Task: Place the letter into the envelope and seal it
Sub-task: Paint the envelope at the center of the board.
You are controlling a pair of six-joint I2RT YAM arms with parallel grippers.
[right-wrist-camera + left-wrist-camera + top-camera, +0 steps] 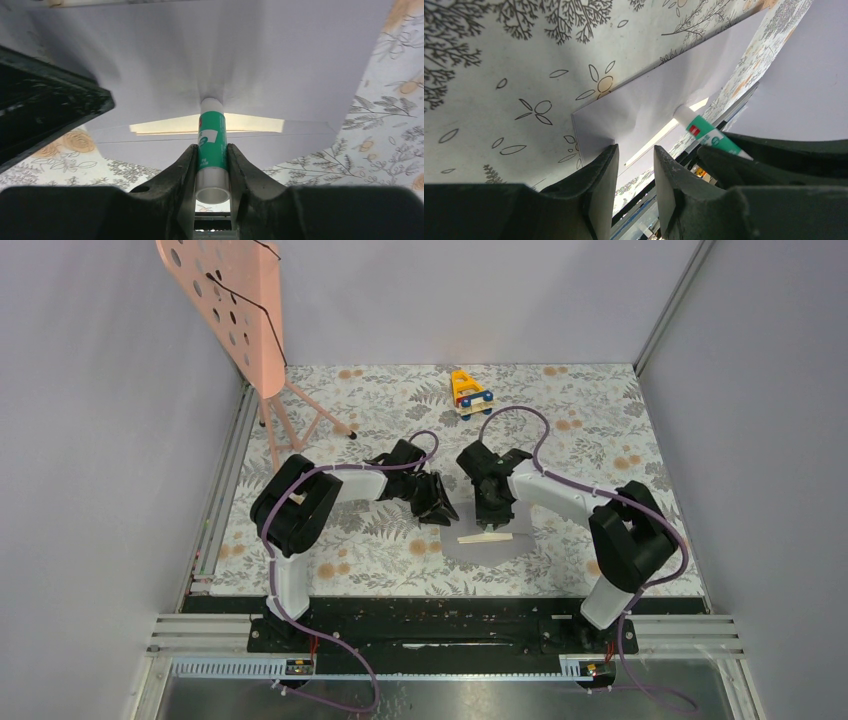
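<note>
Angling down, right tool (pixel 210 148) presses glue stick (pixel 210 125), apparently touching envelope (pixel 225 60).

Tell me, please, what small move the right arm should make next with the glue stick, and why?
Probably slide the glue stick sideways along the envelope flap. The right jaws are shut on it, its tip presses that open flap at one spot only, and the cream letter already shows beneath the flap, so the glue likely needs spreading before folding.

Grey-lilac envelope (pixel 280 60) lies flat, flap open, cream letter (pixel 250 124) peeking out.
</note>
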